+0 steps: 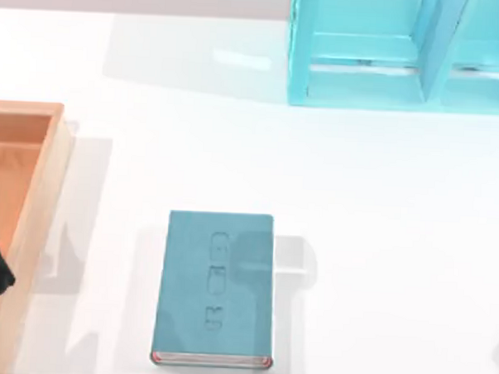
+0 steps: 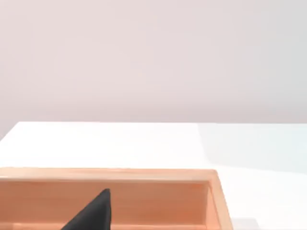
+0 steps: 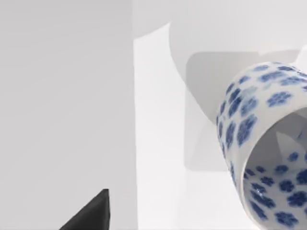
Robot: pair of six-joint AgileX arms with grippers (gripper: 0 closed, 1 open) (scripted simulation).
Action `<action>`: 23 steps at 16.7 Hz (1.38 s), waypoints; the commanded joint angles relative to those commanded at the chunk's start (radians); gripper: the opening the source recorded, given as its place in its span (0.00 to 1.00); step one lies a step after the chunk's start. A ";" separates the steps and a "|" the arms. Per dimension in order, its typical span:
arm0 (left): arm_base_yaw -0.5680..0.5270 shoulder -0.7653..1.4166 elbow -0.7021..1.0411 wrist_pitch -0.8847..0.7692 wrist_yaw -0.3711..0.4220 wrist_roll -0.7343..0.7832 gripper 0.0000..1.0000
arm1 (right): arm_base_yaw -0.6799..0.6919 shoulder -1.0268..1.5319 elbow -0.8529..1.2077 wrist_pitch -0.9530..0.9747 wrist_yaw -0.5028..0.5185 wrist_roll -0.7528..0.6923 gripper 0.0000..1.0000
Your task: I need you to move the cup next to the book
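Cup: white, blue floral pattern inside and out, beside right gripper, grip state indeterminable.

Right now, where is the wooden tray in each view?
Top view: wooden tray at the left edge of the table.
Left wrist view: its wall crosses the foreground, table beyond.
Right wrist view: cup and table instead.
Shared landmark: the white table.

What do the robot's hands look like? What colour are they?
Very little of them shows. Each wrist view catches one dark, almost black pointed wedge: the left hand and the right hand. They look plain and matte, with no cables or markings to see.
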 joint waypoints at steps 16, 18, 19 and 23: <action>0.000 0.000 0.000 0.000 0.000 0.000 1.00 | 0.000 0.047 -0.119 0.155 0.000 0.000 0.47; 0.000 0.000 0.000 0.000 0.000 0.000 1.00 | 0.000 0.047 -0.119 0.155 0.000 0.000 0.32; 0.000 0.000 0.000 0.000 0.000 0.000 1.00 | 0.000 0.047 -0.119 0.155 0.000 0.000 0.25; 0.000 0.000 0.000 0.000 0.000 0.000 1.00 | 0.000 0.047 -0.119 0.155 0.000 0.000 0.00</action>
